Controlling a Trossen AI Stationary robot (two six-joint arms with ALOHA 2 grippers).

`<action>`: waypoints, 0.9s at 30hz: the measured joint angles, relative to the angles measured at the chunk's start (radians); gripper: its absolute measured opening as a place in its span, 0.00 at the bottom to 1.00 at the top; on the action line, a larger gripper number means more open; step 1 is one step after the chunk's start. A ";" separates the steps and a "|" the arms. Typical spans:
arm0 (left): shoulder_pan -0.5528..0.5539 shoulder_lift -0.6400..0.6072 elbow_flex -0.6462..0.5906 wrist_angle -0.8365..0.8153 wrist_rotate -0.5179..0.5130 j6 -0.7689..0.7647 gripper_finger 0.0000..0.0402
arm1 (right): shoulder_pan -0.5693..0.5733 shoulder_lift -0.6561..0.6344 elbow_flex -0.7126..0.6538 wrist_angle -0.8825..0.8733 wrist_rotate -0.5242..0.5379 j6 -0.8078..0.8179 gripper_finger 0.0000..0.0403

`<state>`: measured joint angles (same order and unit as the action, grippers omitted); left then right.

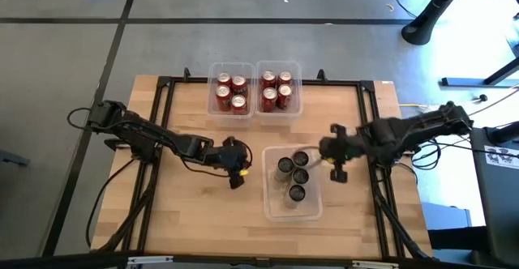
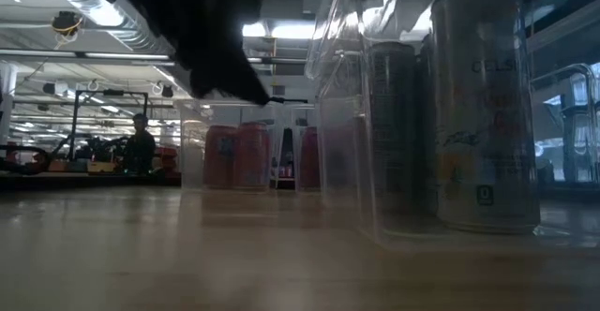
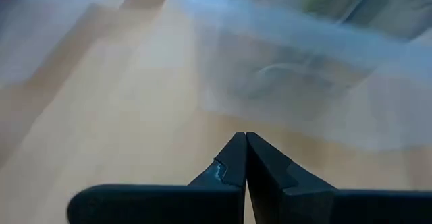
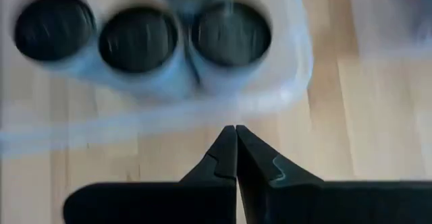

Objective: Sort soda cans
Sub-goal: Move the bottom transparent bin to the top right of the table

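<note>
Several dark grey soda cans [image 1: 293, 176] stand upright in a clear bin [image 1: 272, 208] near the table's front middle; the right wrist view shows their dark tops [image 4: 138, 38]. Red soda cans fill two clear bins at the far middle, the left one [image 1: 229, 92] and the right one [image 1: 277, 89]. My left gripper [image 1: 245, 166] hovers shut just left of the near bin, above the wood [image 3: 246, 135]. My right gripper [image 1: 326, 150] hangs shut just right of that bin [image 4: 235, 127], pointing steeply down. Neither holds anything.
A black frame [image 1: 166, 107] borders the wooden table top. Bare wood [image 1: 203, 212] lies left of the near bin and between it and the far bins. In the low view my left arm [image 2: 202, 30] hangs dark over the table, left of the near bin's cans [image 2: 483, 105].
</note>
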<state>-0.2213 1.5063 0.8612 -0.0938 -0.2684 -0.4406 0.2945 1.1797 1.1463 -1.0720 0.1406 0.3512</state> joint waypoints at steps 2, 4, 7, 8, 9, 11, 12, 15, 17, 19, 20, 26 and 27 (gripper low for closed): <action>-0.023 0.006 0.000 0.046 0.000 -0.013 0.00 | 0.080 0.000 -0.025 -0.036 0.051 0.109 0.00; -0.042 0.010 0.000 0.068 0.000 -0.054 0.00 | 0.152 0.000 -0.066 -0.021 0.072 0.184 0.00; -0.061 0.026 0.001 0.093 0.000 -0.131 0.00 | 0.237 0.003 -0.138 0.046 0.076 0.262 0.00; -0.066 0.038 0.001 0.096 -0.002 -0.147 0.00 | 0.259 0.003 -0.160 0.070 0.076 0.289 0.00; -0.068 0.052 0.002 0.119 -0.004 -0.158 0.00 | 0.277 0.003 -0.182 0.097 0.078 0.312 0.00; -0.068 0.085 0.009 0.153 -0.003 -0.162 0.00 | 0.302 0.003 -0.224 0.152 0.085 0.351 0.00; -0.068 0.108 0.020 0.167 -0.003 -0.161 0.00 | 0.312 0.003 -0.243 0.183 0.092 0.359 0.00; -0.060 0.181 0.067 0.188 -0.003 -0.136 0.00 | 0.322 0.003 -0.293 0.281 0.112 0.366 0.00; -0.048 0.224 0.105 0.190 -0.003 -0.125 0.00 | 0.321 0.003 -0.317 0.335 0.122 0.364 0.00; -0.032 0.250 0.133 0.179 0.001 -0.113 0.00 | 0.321 0.003 -0.328 0.347 0.152 0.355 0.00; -0.023 0.257 0.146 0.177 0.000 -0.109 0.00 | 0.321 0.003 -0.329 0.348 0.174 0.356 0.00; 0.047 0.299 0.184 0.238 -0.002 -0.075 0.00 | 0.320 -0.009 -0.330 0.314 0.253 0.360 0.00; 0.056 0.308 0.184 0.262 -0.005 -0.069 0.00 | 0.321 -0.011 -0.330 0.302 0.266 0.364 0.00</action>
<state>-0.1648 1.8143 1.0451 0.1679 -0.2733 -0.5093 0.6153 1.1684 0.8162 -0.7699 0.4064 0.7155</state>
